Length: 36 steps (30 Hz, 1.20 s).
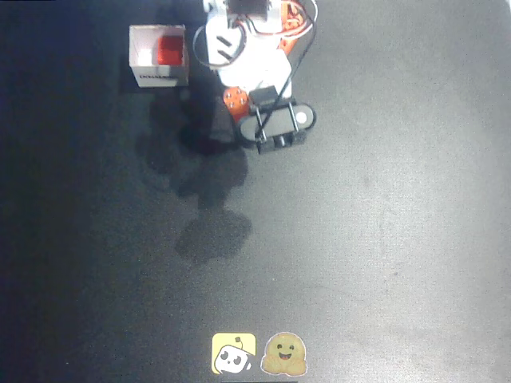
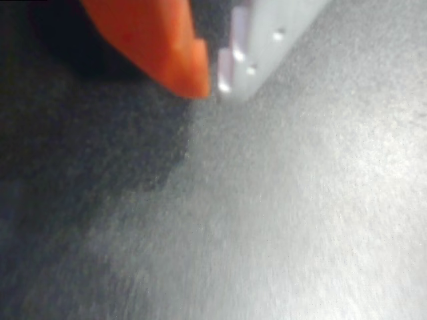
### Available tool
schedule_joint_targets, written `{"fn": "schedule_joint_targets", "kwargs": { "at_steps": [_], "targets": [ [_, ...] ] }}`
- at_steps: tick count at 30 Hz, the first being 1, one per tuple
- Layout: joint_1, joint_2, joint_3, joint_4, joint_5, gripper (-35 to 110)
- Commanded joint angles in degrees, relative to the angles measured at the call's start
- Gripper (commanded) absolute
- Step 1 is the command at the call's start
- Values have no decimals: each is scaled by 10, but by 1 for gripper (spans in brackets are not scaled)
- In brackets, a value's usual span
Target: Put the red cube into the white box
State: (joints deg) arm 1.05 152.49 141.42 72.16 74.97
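Wrist view first: the gripper (image 2: 212, 83) sits at the top of the frame, an orange finger (image 2: 160, 40) and a white finger (image 2: 267, 33) with their tips nearly meeting, so it's pinched down to a sliver with nothing between them. Below it is just blurry grey table (image 2: 267, 220). It isn't touching anything I can make out.

In the overhead view the arm (image 1: 255, 72) is folded up near the top middle, apart from the box. The red cube (image 1: 170, 49) is already inside the white box (image 1: 158, 56), tucked toward the right wall, bright red-orange. The box sits top left of the dark table, with dark print on its near side. Two stickers (image 1: 259, 353) sit at the bottom edge.
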Motion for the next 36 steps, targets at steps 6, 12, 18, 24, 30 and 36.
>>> {"fn": "schedule_joint_targets", "kwargs": {
  "at_steps": [6,12,18,24,30,36],
  "targets": [
    [2,142,94,-3,-10,0],
    [2,260,166,5,-9,0],
    [2,307,206,4,-8,0],
    [4,307,229,3,-8,0],
    [13,307,278,-9,-7,0],
    [18,307,278,33,17,0]
  ]
}}
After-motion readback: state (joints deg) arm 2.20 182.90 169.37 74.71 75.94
